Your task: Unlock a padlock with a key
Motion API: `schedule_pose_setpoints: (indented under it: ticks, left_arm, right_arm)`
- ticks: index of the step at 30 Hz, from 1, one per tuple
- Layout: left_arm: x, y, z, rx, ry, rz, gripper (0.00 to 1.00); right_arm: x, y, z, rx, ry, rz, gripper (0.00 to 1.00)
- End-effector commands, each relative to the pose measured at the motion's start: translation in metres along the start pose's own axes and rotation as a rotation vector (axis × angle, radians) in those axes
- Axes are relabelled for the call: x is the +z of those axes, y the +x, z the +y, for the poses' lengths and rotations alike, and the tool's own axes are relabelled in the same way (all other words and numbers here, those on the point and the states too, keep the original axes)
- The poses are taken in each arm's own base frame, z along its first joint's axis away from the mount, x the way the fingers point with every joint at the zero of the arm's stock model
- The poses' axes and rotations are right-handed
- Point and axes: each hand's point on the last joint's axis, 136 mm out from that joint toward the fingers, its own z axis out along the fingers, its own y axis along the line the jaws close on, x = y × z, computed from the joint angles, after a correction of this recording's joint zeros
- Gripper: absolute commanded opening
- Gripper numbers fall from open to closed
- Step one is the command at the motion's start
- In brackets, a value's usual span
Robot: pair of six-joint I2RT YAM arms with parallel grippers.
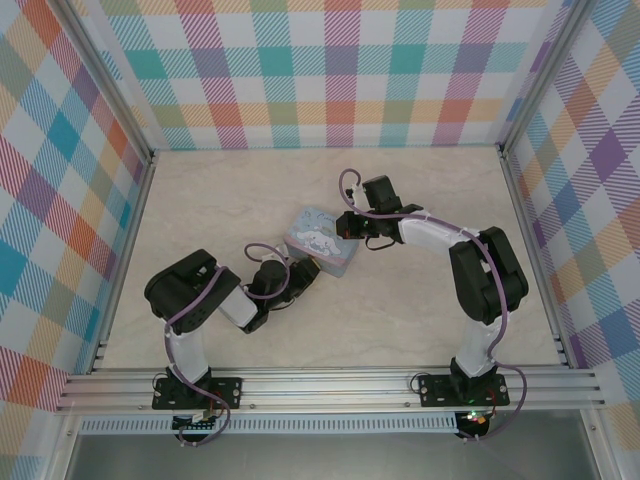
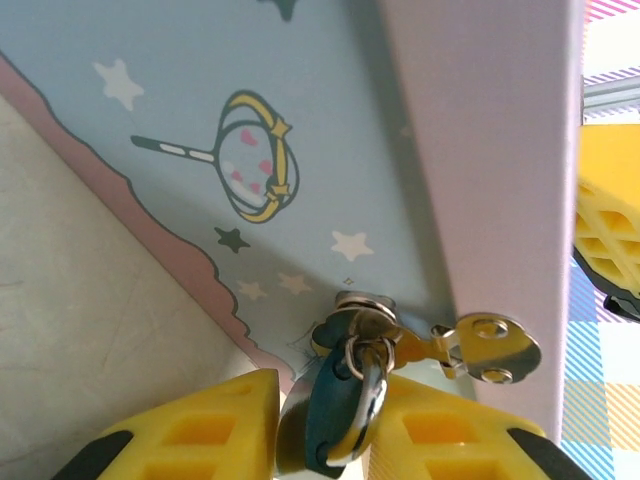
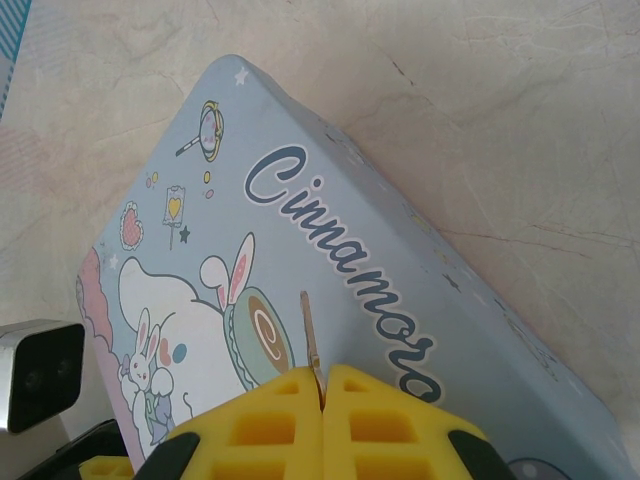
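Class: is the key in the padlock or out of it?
Out. The key juts from the right gripper's closed fingertips over the tin, while the padlock hangs on the clasp, between the left gripper's fingers.

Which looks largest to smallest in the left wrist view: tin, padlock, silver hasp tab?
1. tin: largest by far, running past the frame edges.
2. padlock: mid-sized, its lower end cut off by the bottom edge.
3. hasp tab: smallest, though not far below the padlock's visible part.
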Motion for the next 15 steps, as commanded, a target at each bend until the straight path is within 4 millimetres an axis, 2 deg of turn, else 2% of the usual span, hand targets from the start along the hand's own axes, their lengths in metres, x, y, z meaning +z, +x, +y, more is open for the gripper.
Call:
schedule_pose_setpoints:
  ticks: [1,7,9,12,15]
  left_arm:
    - [0.007,0.006,0.015,-0.005,-0.06,0.006,0.25]
    - [0.004,0.005,0.015,0.005,-0.065,0.0,0.19]
    - [0.002,0.004,0.013,0.017,-0.066,-0.001,0.14]
    - [-0.002,0.001,0.003,0.039,-0.05,-0.004,0.06]
    - [-0.005,0.0,-0.011,0.063,-0.033,0.01,0.03]
  right_arm:
    - [0.001,0.004,0.0,0.006,-0.013,0.015,0.06]
    - [-0.002,0.004,0.0,0.009,-0.014,0.009,0.06]
    - [-0.005,0.001,0.001,0.01,-0.026,0.0,0.05]
    - [-0.018,-0.005,0.004,0.021,-0.062,-0.032,0.06]
    - [-0.039,-0.014,0.007,0.019,-0.103,-0.079,0.06]
